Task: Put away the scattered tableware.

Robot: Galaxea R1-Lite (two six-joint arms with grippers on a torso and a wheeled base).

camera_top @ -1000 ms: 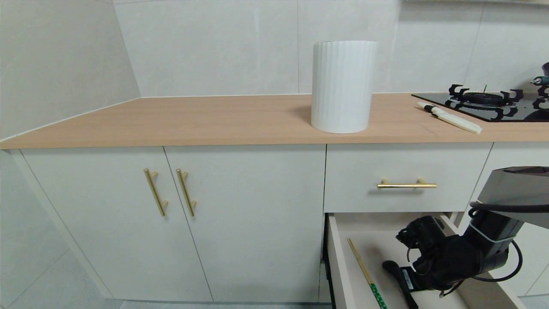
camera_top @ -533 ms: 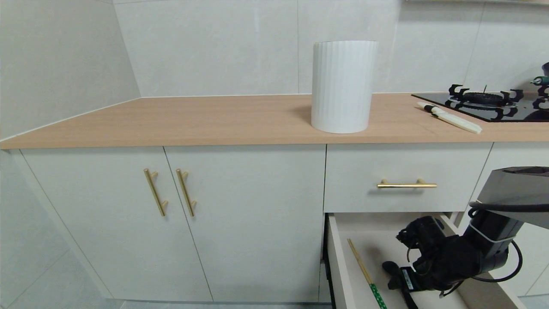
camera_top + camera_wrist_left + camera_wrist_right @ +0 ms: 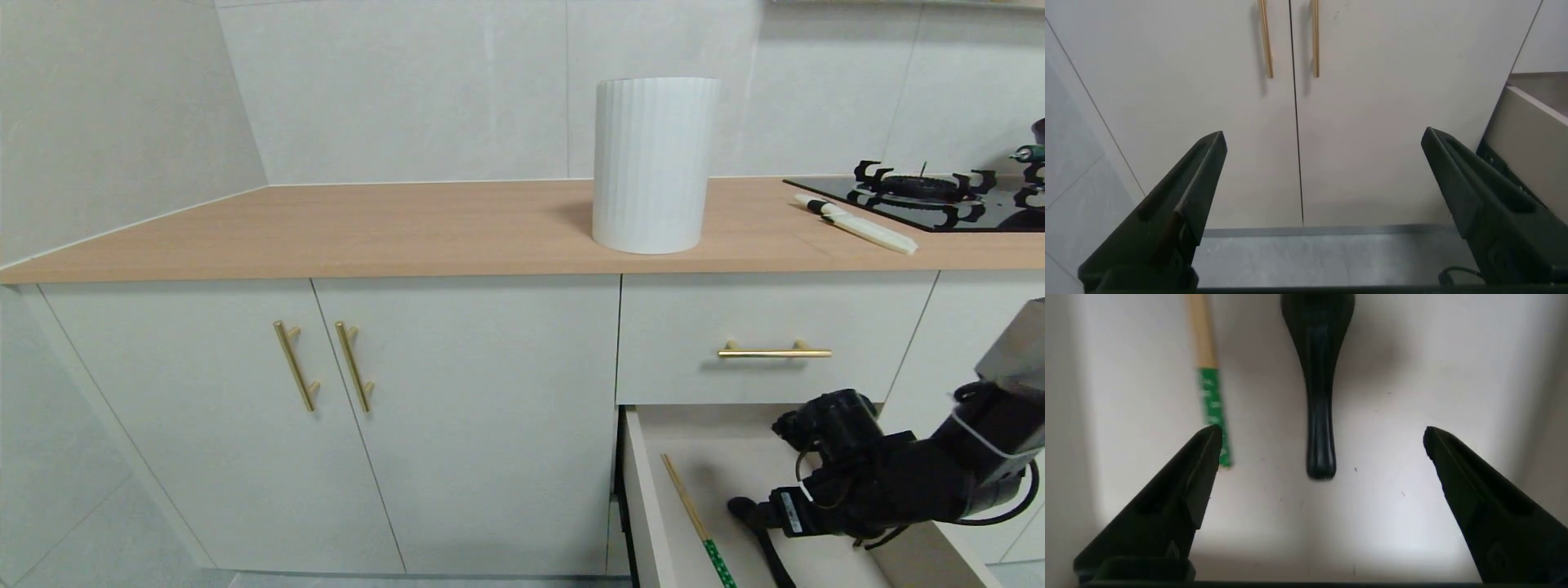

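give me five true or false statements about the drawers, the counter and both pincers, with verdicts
1. The black spoon lies in the open lower drawer beside a green-ended chopstick. True.
2. The right pincer is shut on the spoon. False: it is open above the spoon, which lies free on the drawer floor.
3. The white ribbed container stands upright on the wooden counter. True.
4. The upper drawer is pulled out. False: the upper drawer is shut; the one below it is open.
5. The left pincer is open, empty and faces closed cabinet doors. True.
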